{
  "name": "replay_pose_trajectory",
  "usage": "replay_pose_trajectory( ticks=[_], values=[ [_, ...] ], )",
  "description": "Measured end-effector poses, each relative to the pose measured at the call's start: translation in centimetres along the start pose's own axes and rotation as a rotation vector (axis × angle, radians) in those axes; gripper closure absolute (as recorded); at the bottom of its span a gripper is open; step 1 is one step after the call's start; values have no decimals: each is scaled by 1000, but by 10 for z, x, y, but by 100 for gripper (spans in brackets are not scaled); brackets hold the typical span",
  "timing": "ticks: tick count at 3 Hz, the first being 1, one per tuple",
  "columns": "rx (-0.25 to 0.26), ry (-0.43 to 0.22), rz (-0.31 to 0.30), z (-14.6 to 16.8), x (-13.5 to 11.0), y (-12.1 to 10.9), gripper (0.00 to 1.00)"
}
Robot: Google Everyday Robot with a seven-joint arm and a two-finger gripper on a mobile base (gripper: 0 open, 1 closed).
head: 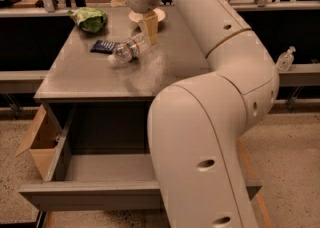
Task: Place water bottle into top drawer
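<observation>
**STATUS: WATER BOTTLE ON TABLE, TOP DRAWER OPEN**

1. Reference landmark: the grey table [85,79]. All positions below are given against it.

2. Gripper: I see the gripper [150,41] hanging tip-down over the far half of the table top, at the end of the white arm [220,97], which fills the right side of the view. Its tip is at the far, base end of the water bottle. I cannot tell whether it is touching the bottle, and I cannot tell whether the claw is apart or together.

3. Water bottle: the water bottle [129,51] lies on its side on the table top, near the middle. Its cap end points toward the table's front-left. Its label band is visible, but I cannot read any writing on it.

4. Top drawer: the top drawer [90,194] is pulled out from under the table's front edge. The part of its floor that I can see is bare; the arm hides its right portion.

5. Other items:
   - A dark blue packet [102,46] lies flat on the table, just beside the bottle on its left. Its print is not legible.
   - A crumpled green bag [90,18] sits at the table's far-left corner.
   - A white bowl [159,15] sits at the table's far edge, behind the gripper.
   - A tan cardboard box [40,139] stands on the floor at the table's left side, flaps open.
   - A small clear pump bottle [285,59] stands on a ledge well to the right of the table.
</observation>
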State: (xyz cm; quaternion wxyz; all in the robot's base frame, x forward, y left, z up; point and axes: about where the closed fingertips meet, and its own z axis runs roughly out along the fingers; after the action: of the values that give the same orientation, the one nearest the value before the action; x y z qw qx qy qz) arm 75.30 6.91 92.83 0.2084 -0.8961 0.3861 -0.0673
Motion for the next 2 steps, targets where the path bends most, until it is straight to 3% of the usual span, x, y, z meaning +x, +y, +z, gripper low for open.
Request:
replay_pose_trajectory(
  ticks=[2],
  values=[
    [-76, -9, -58, 25, -22, -9, 0]
  ],
)
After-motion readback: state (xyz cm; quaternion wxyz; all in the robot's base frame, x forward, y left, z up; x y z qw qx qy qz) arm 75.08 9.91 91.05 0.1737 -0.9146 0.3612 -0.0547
